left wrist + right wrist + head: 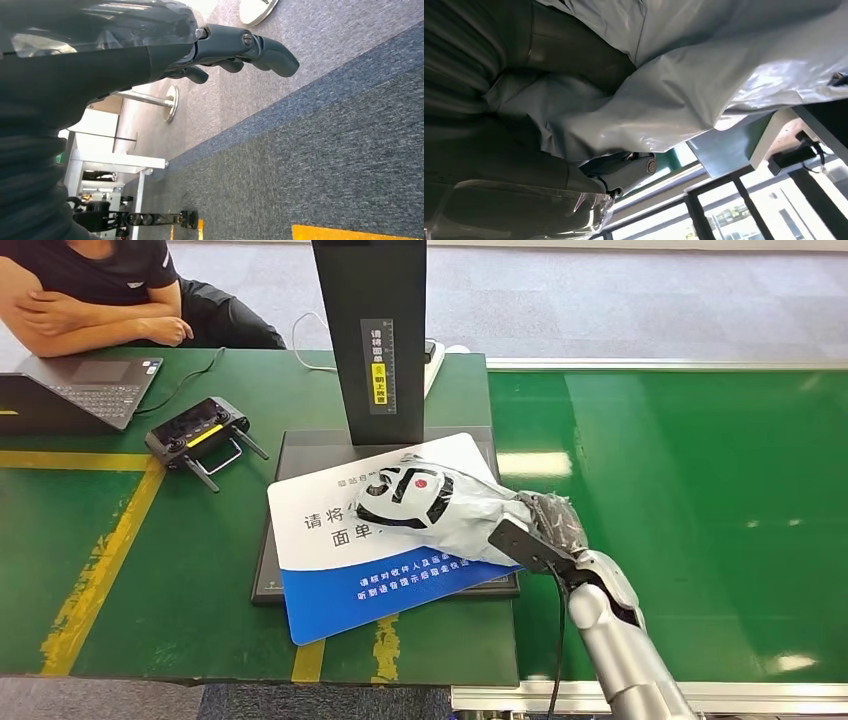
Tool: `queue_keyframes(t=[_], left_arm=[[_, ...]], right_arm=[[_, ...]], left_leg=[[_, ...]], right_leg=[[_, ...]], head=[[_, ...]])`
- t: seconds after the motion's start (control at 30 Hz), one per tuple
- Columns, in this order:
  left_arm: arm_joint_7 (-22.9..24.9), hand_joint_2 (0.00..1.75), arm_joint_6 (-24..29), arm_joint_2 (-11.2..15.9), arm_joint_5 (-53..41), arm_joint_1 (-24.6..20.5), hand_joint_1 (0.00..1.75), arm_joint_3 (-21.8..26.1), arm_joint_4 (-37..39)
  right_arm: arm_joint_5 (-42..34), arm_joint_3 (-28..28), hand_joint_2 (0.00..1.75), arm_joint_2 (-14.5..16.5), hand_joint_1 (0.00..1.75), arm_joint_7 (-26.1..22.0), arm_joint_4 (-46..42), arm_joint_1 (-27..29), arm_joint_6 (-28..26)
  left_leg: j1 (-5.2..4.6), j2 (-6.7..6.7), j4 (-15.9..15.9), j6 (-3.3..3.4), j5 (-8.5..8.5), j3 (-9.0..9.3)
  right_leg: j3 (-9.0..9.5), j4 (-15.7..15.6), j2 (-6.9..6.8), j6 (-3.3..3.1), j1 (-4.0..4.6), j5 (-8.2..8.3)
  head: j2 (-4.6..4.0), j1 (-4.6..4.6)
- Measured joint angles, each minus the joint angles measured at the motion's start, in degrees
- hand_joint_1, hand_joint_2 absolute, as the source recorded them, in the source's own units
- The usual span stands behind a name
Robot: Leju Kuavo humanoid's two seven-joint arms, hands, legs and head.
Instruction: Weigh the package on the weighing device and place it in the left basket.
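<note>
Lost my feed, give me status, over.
Right hand grips package over scale. Left hand hangs open above carpet. Nothing in the way.

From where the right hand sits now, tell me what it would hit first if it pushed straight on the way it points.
The right hand holds the package and points up-left across the weighing device. Straight on, the package would likely meet the black upright column first, though depth is unclear.

Silver right arm (625, 640) with black cable; dark, plastic-wrapped right hand (553, 523).
</note>
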Motion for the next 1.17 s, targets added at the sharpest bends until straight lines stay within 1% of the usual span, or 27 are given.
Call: queue_keyframes(t=[0.13,0.17,0.2,0.27,0.3,0.33,0.47,0.57,0.7,0.77,0.87,0.97,1.1,1.17], left_arm=[[-0.02,1.75,-0.04,0.01,-0.35,0.01,0.00,-0.02,0.00],[-0.04,1.75,-0.04,0.01,-0.42,0.01,0.00,-0.02,0.00],[-0.07,1.75,-0.04,0.01,-0.47,0.00,0.00,-0.03,0.00],[-0.10,1.75,-0.04,0.01,-0.60,0.01,0.00,-0.05,0.00],[-0.11,1.75,-0.04,0.01,-0.68,0.01,0.00,-0.07,0.00],[-0.11,1.75,-0.04,0.01,-0.74,0.01,0.00,-0.08,0.00],[-0.11,1.75,-0.03,0.01,-0.84,0.00,0.00,-0.10,0.00],[-0.01,1.75,0.17,0.01,-0.81,0.00,0.00,-0.09,0.00],[0.29,1.75,0.54,0.01,-0.66,-0.07,0.00,-0.08,0.00],[0.48,1.75,0.65,0.01,-0.59,-0.09,0.00,-0.07,0.00],[0.72,1.75,0.81,0.01,-0.48,-0.10,0.00,-0.06,0.00],[0.85,1.75,0.96,0.01,-0.14,-0.11,0.00,-0.04,0.00],[1.13,1.75,1.10,0.01,0.37,-0.14,0.00,0.00,0.00],[1.22,1.75,1.13,0.01,0.53,-0.18,0.00,0.01,0.00]], right_arm=[[3.52,2.44,1.75,-0.97,1.73,-0.62,9.14,-6.95,-1.07],[4.64,3.15,1.75,-1.09,1.50,-0.51,10.83,-8.31,-1.72],[5.63,3.86,1.75,-1.21,1.20,-0.37,12.33,-9.60,-2.35],[7.09,5.14,1.75,-1.34,0.34,-0.14,14.91,-11.86,-3.49],[7.70,5.70,1.75,-1.39,0.14,-0.08,16.06,-12.79,-4.24],[8.28,6.23,1.75,-1.40,0.00,-0.11,17.05,-13.54,-5.26],[9.80,8.24,1.75,-1.41,0.00,-1.24,19.64,-15.32,-10.88],[9.05,9.28,1.75,-1.25,0.00,-3.76,20.86,-15.88,-15.40],[5.97,9.77,0.00,-0.15,0.00,-8.86,21.65,-15.92,-21.92],[4.49,9.86,0.00,0.67,0.00,-10.78,21.75,-15.89,-23.84],[2.18,9.97,0.00,1.73,0.00,-12.86,21.74,-15.70,-25.34],[-2.90,10.25,0.00,2.48,0.00,-14.97,20.30,-14.73,-27.44],[-12.99,12.45,0.00,2.64,0.00,-15.87,12.84,-11.62,-29.92],[-15.57,13.23,0.00,2.58,0.00,-15.91,9.05,-10.05,-30.35]], left_leg=[[0.00,0.00,0.01,0.01,0.03,0.02],[0.00,0.00,0.01,0.01,0.03,0.03],[0.00,0.00,0.01,0.00,0.03,0.03],[0.01,0.00,0.01,0.00,0.04,0.03],[0.01,0.00,0.01,0.00,0.04,0.02],[0.01,-0.01,0.01,0.00,0.04,0.02],[0.01,-0.01,0.01,0.01,0.04,0.00],[0.01,-0.01,0.00,0.01,0.04,-0.02],[0.01,0.00,0.00,0.00,0.04,-0.03],[0.01,-0.01,0.00,0.00,0.04,-0.03],[0.02,-0.01,0.00,0.00,0.04,-0.03],[0.02,-0.01,0.00,0.00,0.04,-0.05],[0.02,-0.01,0.00,0.00,0.04,-0.08],[0.01,-0.02,0.00,0.00,0.04,-0.09]], right_leg=[[0.02,0.00,0.00,-0.02,0.01,0.02],[0.02,0.00,0.00,-0.02,0.01,0.02],[0.02,0.00,0.00,-0.02,0.01,0.02],[0.01,0.00,0.00,-0.02,0.01,0.02],[0.01,0.00,0.00,-0.02,0.01,0.02],[0.01,0.00,-0.01,-0.03,0.01,0.02],[0.00,0.01,-0.01,-0.03,0.01,0.02],[0.00,0.00,-0.01,-0.03,0.01,0.02],[-0.03,0.01,0.00,-0.03,0.02,0.02],[-0.03,0.01,-0.01,-0.03,0.03,0.01],[-0.04,0.02,-0.01,-0.04,0.04,0.01],[-0.04,0.02,-0.01,-0.04,0.04,0.01],[-0.09,0.01,-0.01,-0.04,0.02,0.01],[-0.10,0.01,-0.03,-0.04,0.02,0.00]], head=[[0.00,-0.01],[0.00,-0.01],[0.00,-0.01],[0.00,-0.01],[0.00,-0.01],[0.00,-0.01],[0.00,0.00],[0.00,0.00],[0.00,-0.01],[0.00,-0.01],[0.00,0.00],[0.00,0.00],[0.00,0.00],[0.00,0.00]])
